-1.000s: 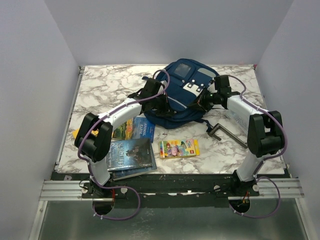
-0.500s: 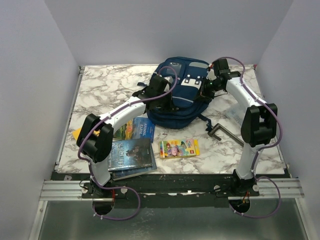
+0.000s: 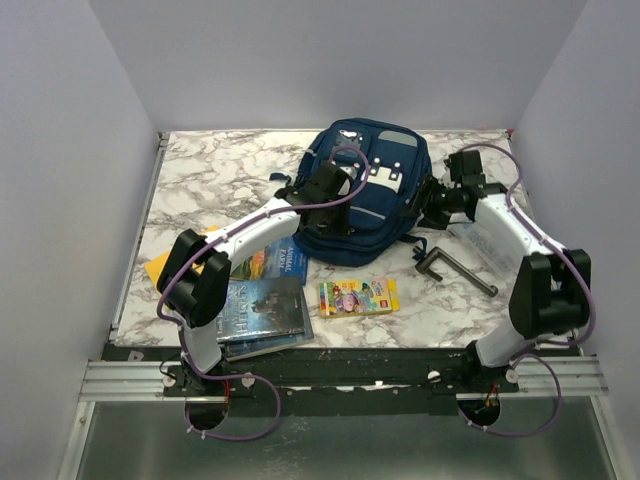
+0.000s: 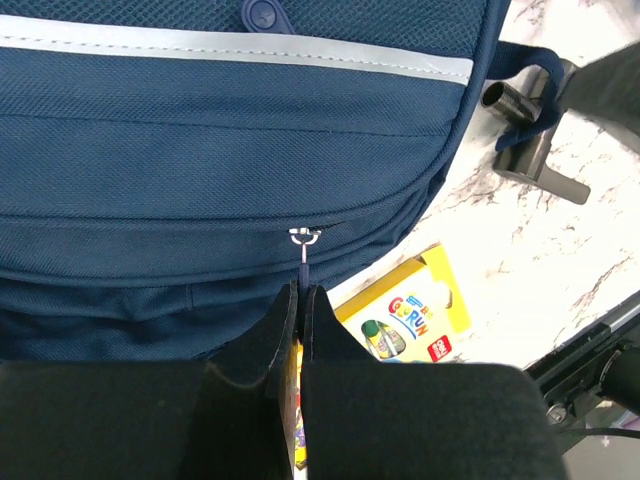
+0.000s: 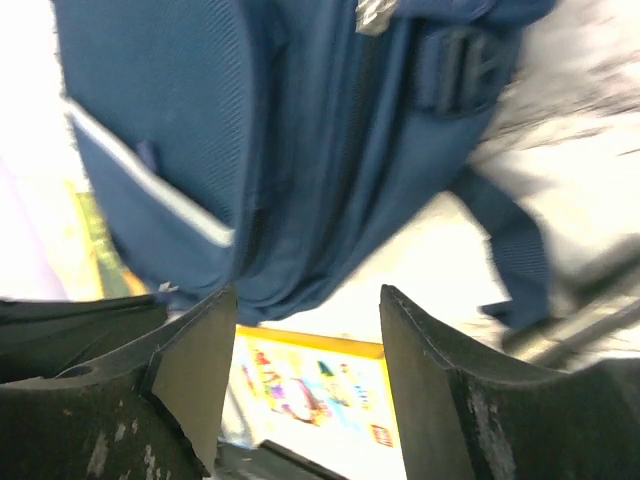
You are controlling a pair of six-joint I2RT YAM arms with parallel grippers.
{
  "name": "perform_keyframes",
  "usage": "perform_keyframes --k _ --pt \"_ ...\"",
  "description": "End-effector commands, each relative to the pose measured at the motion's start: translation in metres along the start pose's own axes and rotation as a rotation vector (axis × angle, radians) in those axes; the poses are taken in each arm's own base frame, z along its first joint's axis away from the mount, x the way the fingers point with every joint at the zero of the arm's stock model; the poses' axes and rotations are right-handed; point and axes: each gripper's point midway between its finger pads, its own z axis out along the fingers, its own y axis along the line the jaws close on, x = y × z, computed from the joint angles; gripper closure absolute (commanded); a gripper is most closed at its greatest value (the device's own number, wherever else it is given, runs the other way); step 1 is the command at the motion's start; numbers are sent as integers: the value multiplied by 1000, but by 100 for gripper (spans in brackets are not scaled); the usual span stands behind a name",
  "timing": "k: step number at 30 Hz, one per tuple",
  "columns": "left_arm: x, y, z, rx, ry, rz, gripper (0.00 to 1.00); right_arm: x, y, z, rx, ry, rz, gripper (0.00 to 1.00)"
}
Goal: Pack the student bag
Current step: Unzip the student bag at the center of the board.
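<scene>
While its two black fingers [image 4: 268, 345] press tight together, the left gripper [image 4: 300, 292] is clenched on the thin metal zip pull [image 4: 303, 256] that hangs from the slider on the near edge of the navy blue fabric backpack [image 4: 200, 130]. On either side of the slider the zip seam looks closed as far as the left wrist view reaches, and nothing of the bag's inside shows, so I cannot tell what it holds. The backpack lies flat at the middle back of the white marble-patterned table [image 3: 200, 170], front pocket and white buckle clips facing up.

The right gripper [image 5: 308, 300] is released, its fingers [image 5: 195, 370] spread wide with nothing between them, just off the backpack's right side. That view is blurred, though a navy shoulder strap [image 5: 505, 250] can be seen trailing onto the tabletop.

Everything else lies outside the bag. A yellow cardboard crayon box [image 3: 358, 296] sits near the bag's front edge, apart from it. A dark grey L-shaped metal clamp [image 3: 452, 266] lies to the right of the box. A blue paperback book [image 3: 272, 258] rests beside the bag's left corner under the left arm, with a stack of dark-covered books [image 3: 262, 310] nearer the bases and a yellow-orange flat folder [image 3: 160, 266] at the left edge
</scene>
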Motion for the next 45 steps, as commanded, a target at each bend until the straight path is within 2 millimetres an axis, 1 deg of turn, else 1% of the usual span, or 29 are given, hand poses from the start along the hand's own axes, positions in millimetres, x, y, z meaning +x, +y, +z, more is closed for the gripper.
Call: perform_keyframes --k 1,2,3,5,7,9,10,13,16,18,21,22,24,25,26,28,30,33,34,35,37,40,42,43,44,45 --pt "0 -19 -17 27 -14 61 100 13 57 -1 -325 -15 205 37" --pt "1 -19 -17 25 -17 64 100 21 63 -1 -365 0 248 38" --pt "1 -20 -17 27 -16 64 100 22 73 -2 -415 -9 262 38" --pt "3 -23 -17 35 -12 59 100 25 76 3 -423 -15 293 38" --pt "5 -26 -17 42 -10 58 100 27 73 13 -400 -4 326 39" --pt "6 -28 -17 42 -13 63 100 30 67 24 -371 24 377 44" --pt "6 -28 -17 42 -13 63 100 32 63 30 -355 39 401 45" --pt "4 -31 -21 51 -32 66 100 37 62 41 -364 83 451 52" --pt "3 -29 -22 42 -41 72 100 36 70 43 -413 109 458 61" --pt "3 -26 -20 27 -48 81 100 35 72 42 -421 109 452 62" --pt "1 -22 -19 9 -56 85 100 33 68 41 -401 82 434 70" --pt "1 -22 -20 9 -57 85 100 32 68 41 -396 75 424 75" --pt "0 -20 -20 -5 -63 85 100 31 67 42 -387 76 417 89" --pt "-1 -15 -19 -28 -68 84 100 32 66 42 -378 81 421 96" --pt "-2 -8 -19 -67 -77 78 100 31 66 43 -376 84 415 99" --pt "-7 12 -19 -156 -96 49 100 31 64 43 -376 92 404 100" --pt "-9 29 -17 -206 -88 10 100 28 65 39 -429 105 394 100" --pt "-13 54 -12 -253 -60 -36 100 27 74 23 -573 166 379 99" --pt "-13 63 -10 -269 -51 -49 100 24 75 16 -612 173 372 100" --pt "-15 71 -10 -280 -46 -62 100 20 75 11 -636 175 363 99" --pt "-17 80 -7 -278 -36 -93 100 12 70 6 -641 167 328 99" --pt "-19 85 -6 -249 -20 -129 100 -6 56 10 -572 156 256 99" --pt "-21 86 -7 -248 -26 -125 100 -12 47 17 -519 185 204 99" --pt "-21 80 -7 -217 -17 -121 100 -12 40 23 -470 210 182 99" --pt "-21 76 -7 -196 -11 -120 100 -19 35 27 -423 199 101 99" --pt "-21 70 -7 -162 -5 -120 100 -24 19 35 -315 197 69 99"
